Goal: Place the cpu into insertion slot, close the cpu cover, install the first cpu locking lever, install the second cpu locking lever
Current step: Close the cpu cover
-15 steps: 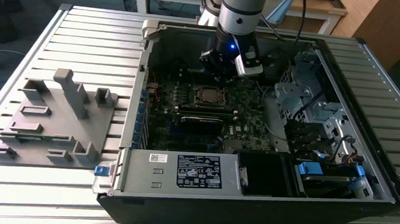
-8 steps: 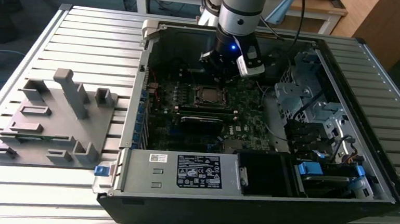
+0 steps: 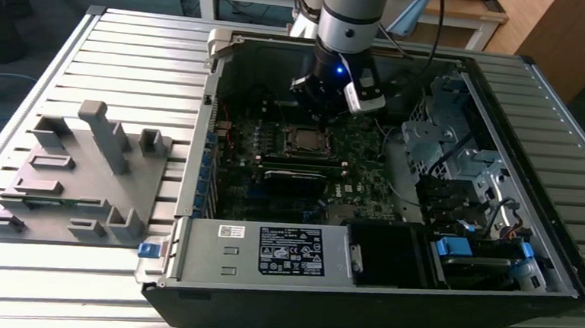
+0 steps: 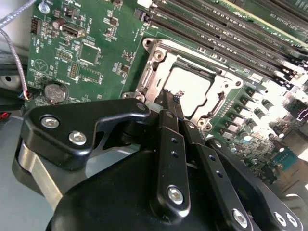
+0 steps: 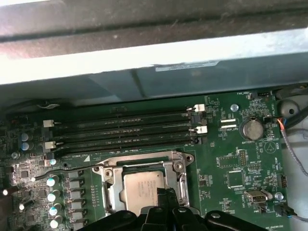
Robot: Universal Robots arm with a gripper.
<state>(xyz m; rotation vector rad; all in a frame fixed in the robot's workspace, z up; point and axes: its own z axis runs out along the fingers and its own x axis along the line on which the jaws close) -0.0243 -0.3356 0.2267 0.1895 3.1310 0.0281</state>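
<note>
My gripper (image 3: pixel 325 114) hangs inside the open computer case, just above the insertion slot (image 3: pixel 305 139) on the green board. In both wrist views the two black fingers are pressed together, tip to tip, with nothing between them. Their tips (image 4: pixel 169 97) sit over the socket's near edge. The cpu (image 5: pixel 143 186) lies flat in the socket, its pale face showing through the cut-out. The silvery cpu cover (image 5: pixel 109 187) lies down around it (image 4: pixel 155 71). A thin metal lever rod (image 5: pixel 72 166) runs out from one corner of the socket.
Long black memory strips (image 5: pixel 125 129) lie beside the socket, with the case wall (image 5: pixel 154 57) beyond them. A coin battery (image 5: pixel 252 129) and loose wires are nearby. Drive cages (image 3: pixel 455 166) stand at the exterior view's right. A grey fixture (image 3: pixel 78 174) sits outside the case on its left.
</note>
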